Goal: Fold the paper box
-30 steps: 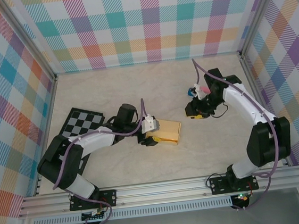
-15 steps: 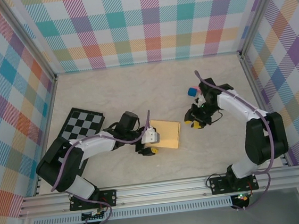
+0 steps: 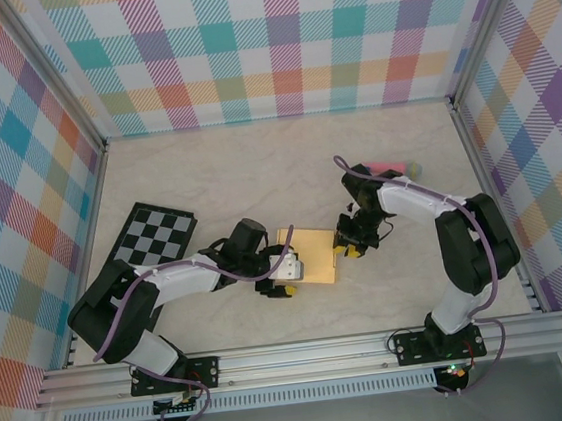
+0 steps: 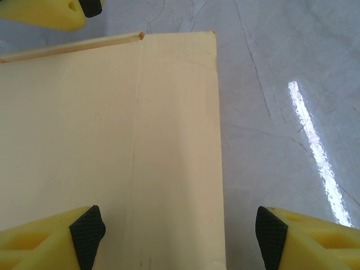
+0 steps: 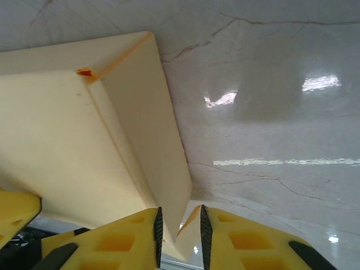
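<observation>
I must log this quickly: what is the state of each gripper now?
Left gripper: open, holding nothing.
Right gripper: nearly closed, at the paper box edge.

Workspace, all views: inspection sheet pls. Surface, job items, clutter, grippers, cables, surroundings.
surface: pale marble-look table, glare streaks
job's things: the paper box lies mid-table between the arms, one side wall folded, crease down its top
clutter: checkered board at left; pink stick at back right
grippers: left gripper open, straddling the box's edge; right gripper nearly closed around a box edge, firm grip unclear
cables: purple cable along each arm, none on the box
surroundings: plaid walls, aluminium rail in front
</observation>
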`<action>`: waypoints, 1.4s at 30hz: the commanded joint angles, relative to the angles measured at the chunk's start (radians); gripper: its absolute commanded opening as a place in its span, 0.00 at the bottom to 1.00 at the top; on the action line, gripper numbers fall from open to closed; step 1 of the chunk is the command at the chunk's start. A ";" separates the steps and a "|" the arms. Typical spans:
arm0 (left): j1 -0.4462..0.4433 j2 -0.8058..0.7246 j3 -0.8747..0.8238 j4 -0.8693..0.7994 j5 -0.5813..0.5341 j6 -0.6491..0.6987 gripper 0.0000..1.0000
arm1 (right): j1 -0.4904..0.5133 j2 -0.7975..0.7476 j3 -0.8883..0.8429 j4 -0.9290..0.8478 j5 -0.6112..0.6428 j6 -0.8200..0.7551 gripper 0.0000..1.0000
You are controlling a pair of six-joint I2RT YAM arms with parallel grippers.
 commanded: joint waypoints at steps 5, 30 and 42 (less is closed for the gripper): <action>-0.013 -0.003 -0.019 0.049 0.006 -0.044 0.75 | 0.029 0.029 0.014 0.011 0.021 0.006 0.29; -0.014 -0.006 -0.027 0.073 0.004 -0.071 0.76 | 0.076 0.084 0.070 0.020 0.013 -0.001 0.28; -0.013 -0.042 -0.020 0.059 0.015 -0.081 0.76 | 0.078 0.085 0.054 0.008 0.079 -0.026 0.09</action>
